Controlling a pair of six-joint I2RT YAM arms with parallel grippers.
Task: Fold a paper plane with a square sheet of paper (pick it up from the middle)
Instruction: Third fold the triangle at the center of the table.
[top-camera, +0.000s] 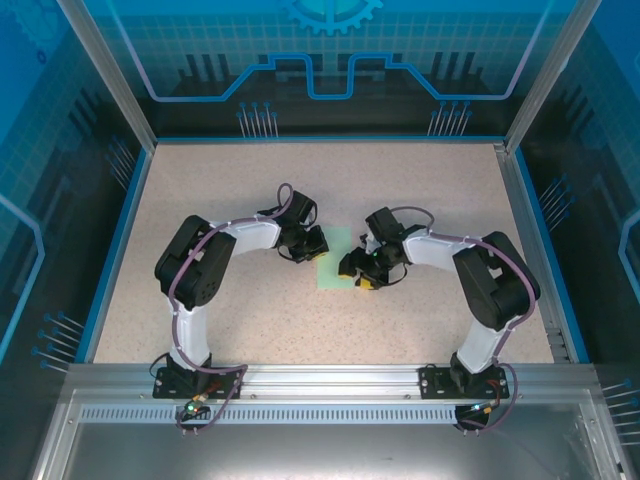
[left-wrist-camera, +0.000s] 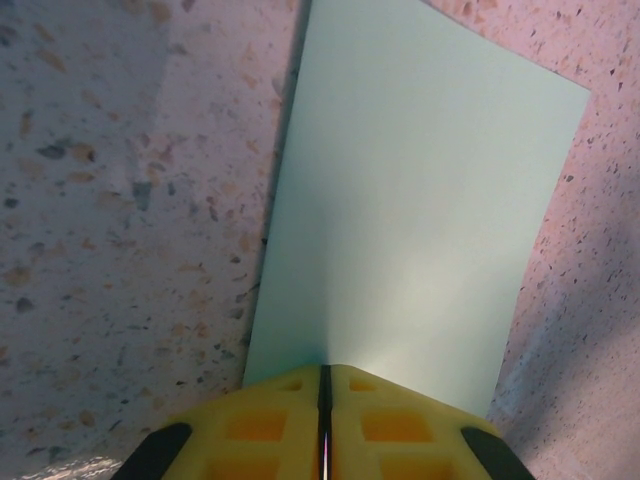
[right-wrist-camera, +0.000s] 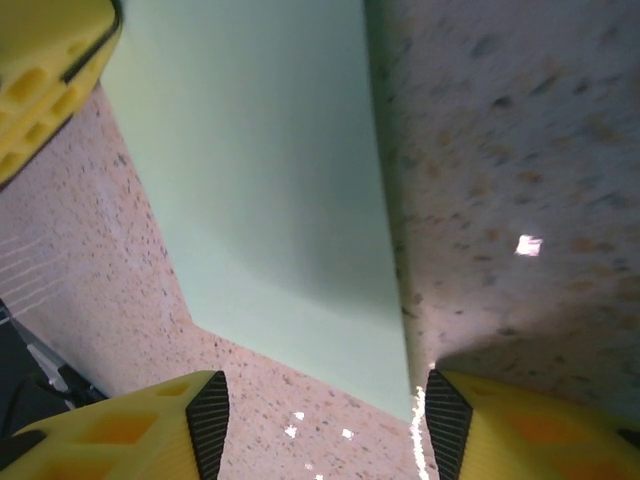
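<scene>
The pale mint-green sheet of paper (top-camera: 335, 268) lies mid-table as an upright rectangle between the two grippers. My left gripper (top-camera: 318, 243) is at its far left edge. In the left wrist view its yellow jaws (left-wrist-camera: 324, 375) are shut together with the sheet (left-wrist-camera: 420, 220) running out from their tips, and a shadow lies under the sheet's left edge. My right gripper (top-camera: 358, 272) is at the sheet's right side. In the right wrist view it (right-wrist-camera: 327, 425) stands open, with the near corner of the sheet (right-wrist-camera: 270, 180) between its fingers and not touched. No paper plane shape is visible.
The speckled tabletop (top-camera: 250, 190) is bordered by a blue rim (top-camera: 118, 240) and glass walls. A metal rail (top-camera: 330, 380) runs along the near edge with both arm bases on it. The left gripper's yellow finger (right-wrist-camera: 40, 80) shows at the top left of the right wrist view.
</scene>
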